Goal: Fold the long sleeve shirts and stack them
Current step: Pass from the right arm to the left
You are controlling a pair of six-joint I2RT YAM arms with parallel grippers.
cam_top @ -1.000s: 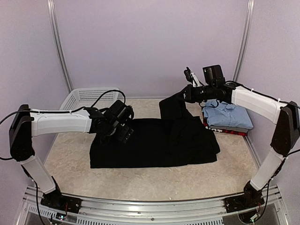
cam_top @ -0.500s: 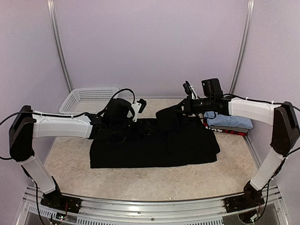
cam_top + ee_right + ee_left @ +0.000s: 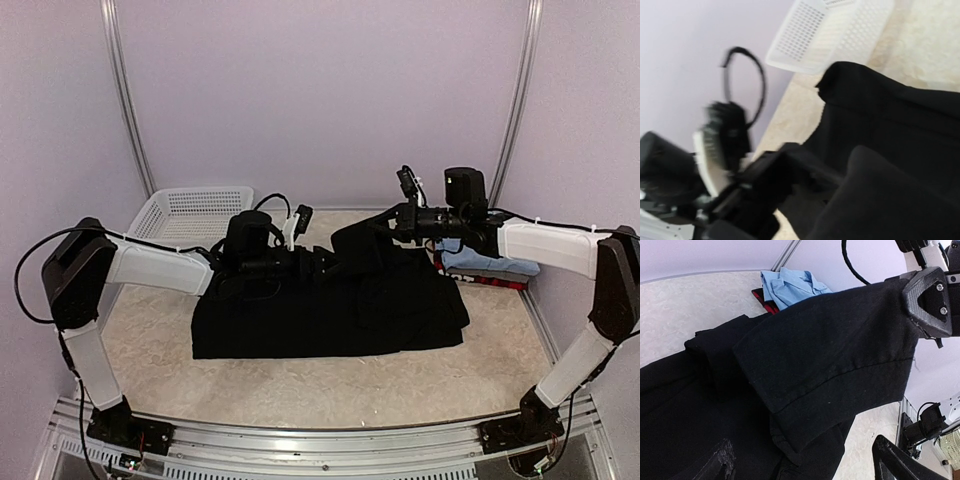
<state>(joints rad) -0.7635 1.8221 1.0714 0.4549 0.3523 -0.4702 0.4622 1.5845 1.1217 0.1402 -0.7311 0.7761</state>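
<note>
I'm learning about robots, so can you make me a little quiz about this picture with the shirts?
1. Fill in: the blue shirt lies on another shirt, coloured black and ___.
2. What does the right gripper hold up? A the blue shirt, B the black shirt, C a towel.
3. True or false: the left gripper is open.
Key: 1 red; 2 B; 3 true.

Basket point(image 3: 182, 212) behind shirt point(image 3: 330, 320), folded shirts point(image 3: 500, 266) right.

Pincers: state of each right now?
Left pincer: open, holding nothing.
Right pincer: closed on the black shirt.
</note>
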